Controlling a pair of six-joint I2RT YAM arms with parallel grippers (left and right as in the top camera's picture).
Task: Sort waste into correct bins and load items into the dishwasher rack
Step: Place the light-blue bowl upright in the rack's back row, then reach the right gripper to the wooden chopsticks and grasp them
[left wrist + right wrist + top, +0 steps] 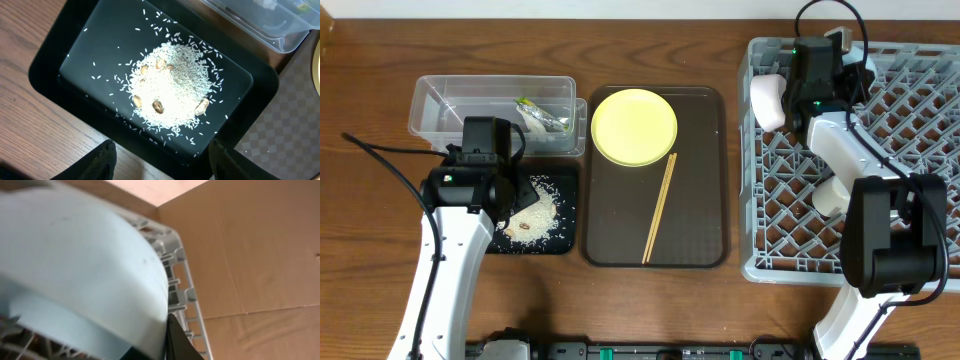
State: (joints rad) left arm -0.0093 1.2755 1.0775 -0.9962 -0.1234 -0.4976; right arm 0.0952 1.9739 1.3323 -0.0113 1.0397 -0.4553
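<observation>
My right gripper (792,98) is at the rack's (920,120) far left corner. It is pinching the blue bowl (766,100) by its rim, as far as I can judge: one finger lies against the bowl's wall and the other is hidden behind it. The bowl stands on edge just inside the rack's wall. I take this as the loading step, with this bowl nearly placed. Next I need to seat it between the pegs so it stays up, then let go and lift clear without knocking it over.

My left gripper (162,167) hangs spread and empty over the near edge of the black tray (45,75), where the rice (170,90) lies heaped. The wrapper (542,118) sits in the clear tub (440,110), so the waste looks sorted.

A white piece (830,195) already lies in the rack; whether bowl or cup I cannot tell. The plate (634,126) and the chopsticks (658,210) still wait on the brown tray (700,220). The plate seems the likely next pick, and being flat it will need a grip at its rim.
</observation>
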